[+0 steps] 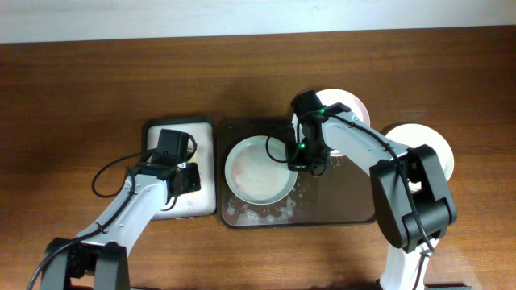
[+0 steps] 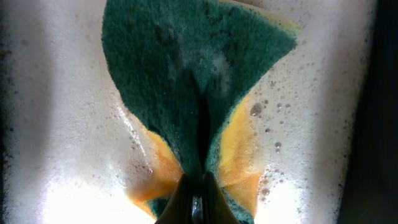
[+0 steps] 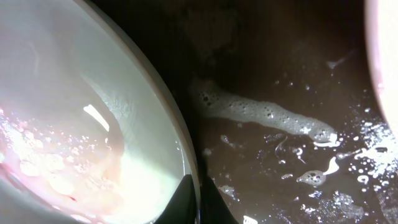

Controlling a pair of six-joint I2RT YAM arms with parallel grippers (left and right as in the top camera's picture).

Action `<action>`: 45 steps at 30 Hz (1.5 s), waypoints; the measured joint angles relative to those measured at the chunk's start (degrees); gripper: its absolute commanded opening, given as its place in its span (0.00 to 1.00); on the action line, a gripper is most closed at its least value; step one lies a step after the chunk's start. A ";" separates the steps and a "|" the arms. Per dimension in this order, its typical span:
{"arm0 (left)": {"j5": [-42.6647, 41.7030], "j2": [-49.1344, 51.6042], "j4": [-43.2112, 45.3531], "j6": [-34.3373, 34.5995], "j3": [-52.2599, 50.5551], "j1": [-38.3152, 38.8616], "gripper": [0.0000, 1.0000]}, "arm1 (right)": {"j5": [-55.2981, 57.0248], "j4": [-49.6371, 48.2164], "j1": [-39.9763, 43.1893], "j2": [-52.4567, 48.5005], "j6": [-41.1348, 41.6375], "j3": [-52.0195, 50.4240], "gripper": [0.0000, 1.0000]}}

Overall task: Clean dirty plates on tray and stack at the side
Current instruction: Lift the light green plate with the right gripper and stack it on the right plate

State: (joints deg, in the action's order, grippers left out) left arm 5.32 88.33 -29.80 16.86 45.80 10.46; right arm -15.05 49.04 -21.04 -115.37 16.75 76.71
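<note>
The right gripper [image 3: 199, 202] pinches the plate [image 1: 256, 171] by its rim; soap could let it slip onto the tray [image 1: 343, 201]. The left gripper [image 2: 198, 200] clamps the sponge [image 2: 186, 68].

On the tabletop [image 1: 97, 72] the tray [image 1: 347, 201] lies at centre. The small tray [image 1: 205, 129] sits just beside it at 9 o'clock. The first plate [image 1: 254, 171] lies in the tray, toward its 9 o'clock end. The second plate [image 1: 353, 105] rests at the tray's 1 o'clock and the third plate [image 1: 403, 135] at its 3 o'clock. The sponge [image 2: 193, 74] lies in the small tray, pinched in the left jaws. The right jaws clamp the first plate's 3 o'clock rim.
</note>
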 measured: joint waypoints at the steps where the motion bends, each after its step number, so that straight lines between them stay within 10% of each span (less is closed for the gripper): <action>1: 0.00 -0.46 -0.66 0.00 0.00 0.00 0.56 | 0.02 0.55 0.00 0.04 -0.02 0.00 0.04; 3: -0.28 -1.70 -1.33 -0.15 -0.07 0.00 0.86 | 0.79 1.25 0.00 0.26 -0.07 0.00 0.04; 5: -0.44 -3.08 -0.94 -0.17 -0.09 0.00 0.89 | 3.54 3.08 0.00 1.20 -0.11 0.35 0.04; 27: -0.48 -3.23 5.22 0.00 -0.28 0.00 0.87 | 68.98 5.16 -25.97 20.72 -1.09 1.09 0.04; 40: -0.48 -3.23 5.22 0.00 -0.28 0.00 0.88 | 74.95 3.69 -26.08 20.72 -0.15 1.09 0.04; 45: -0.48 -3.23 4.83 0.00 -0.28 0.00 0.87 | 60.61 3.85 -16.26 20.76 4.61 1.09 0.04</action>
State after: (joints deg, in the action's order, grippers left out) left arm 4.84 85.10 -24.97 16.86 45.52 10.46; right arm 45.56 52.88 -37.30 -94.61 21.37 77.80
